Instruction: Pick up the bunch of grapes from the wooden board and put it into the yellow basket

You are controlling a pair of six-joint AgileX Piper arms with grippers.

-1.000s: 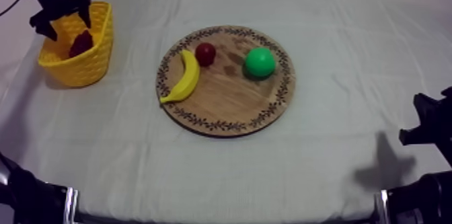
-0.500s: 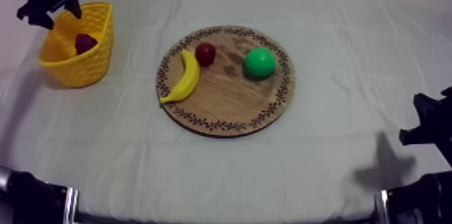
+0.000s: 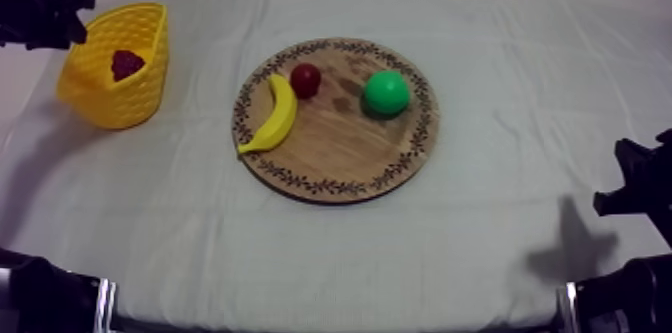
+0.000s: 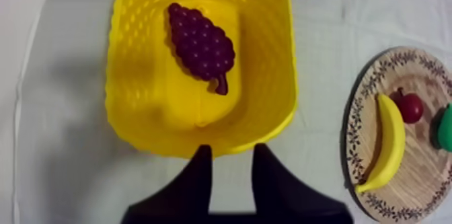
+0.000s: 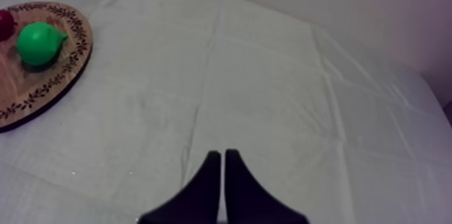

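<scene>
The dark purple bunch of grapes [image 3: 126,63] lies inside the yellow basket [image 3: 125,102] at the table's far left. From the left wrist view the grapes [image 4: 200,47] rest on the floor of the basket [image 4: 134,105], free of any fingers. My left gripper [image 3: 72,17] hangs just outside the basket's far-left rim. Its fingers [image 4: 198,176] stand a little apart with nothing between them, so my left gripper [image 4: 232,166] is open. My right gripper [image 3: 635,192] sits low at the right edge, and my right gripper [image 5: 222,163] is shut over bare cloth.
The round wooden board [image 3: 340,162] in the middle carries a banana [image 3: 275,115], a small red fruit [image 3: 305,80] and a green pear [image 3: 386,92]. The board [image 5: 40,92] with the pear [image 5: 39,43] lies well off from my right gripper.
My left gripper has drawn back from over the basket toward the far left, and its fingers have come closer together. The grapes stay in the basket. The right arm has not moved.
</scene>
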